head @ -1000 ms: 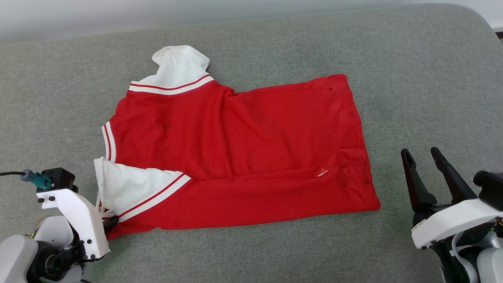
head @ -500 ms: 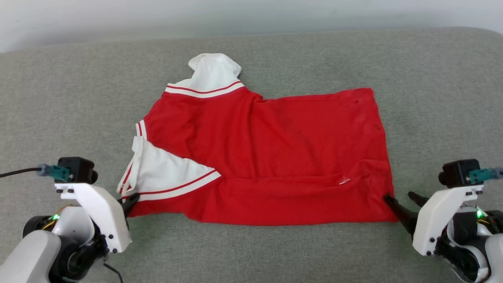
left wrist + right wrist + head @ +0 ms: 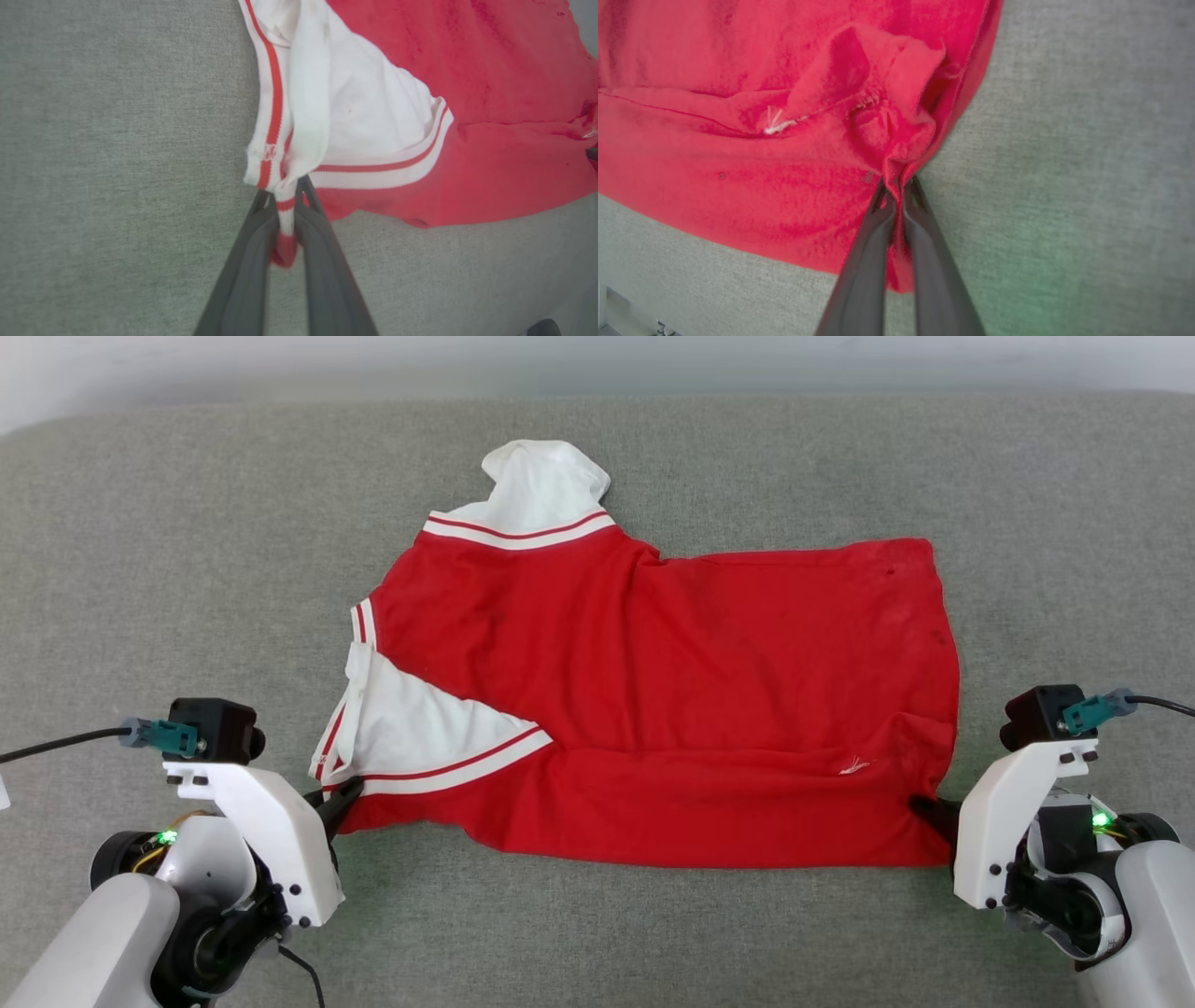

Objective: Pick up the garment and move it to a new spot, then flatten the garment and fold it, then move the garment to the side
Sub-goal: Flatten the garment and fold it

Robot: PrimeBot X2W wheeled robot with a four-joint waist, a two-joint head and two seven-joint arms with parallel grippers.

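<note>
Your shirt lies mostly flat on the grey cushion. Your left gripper and right gripper each pinch a near corner, so the fold and the move aside look undone.

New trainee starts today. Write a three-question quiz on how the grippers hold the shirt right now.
1. True or false: the left gripper is shut on the garment's striped trim.
2. The right gripper pinches: A a white sleeve; B a red corner of the garment; C nothing.
3. Fill in: the garment lies on a ___ fabric surface.
Key: 1 true; 2 B; 3 grey.
</note>
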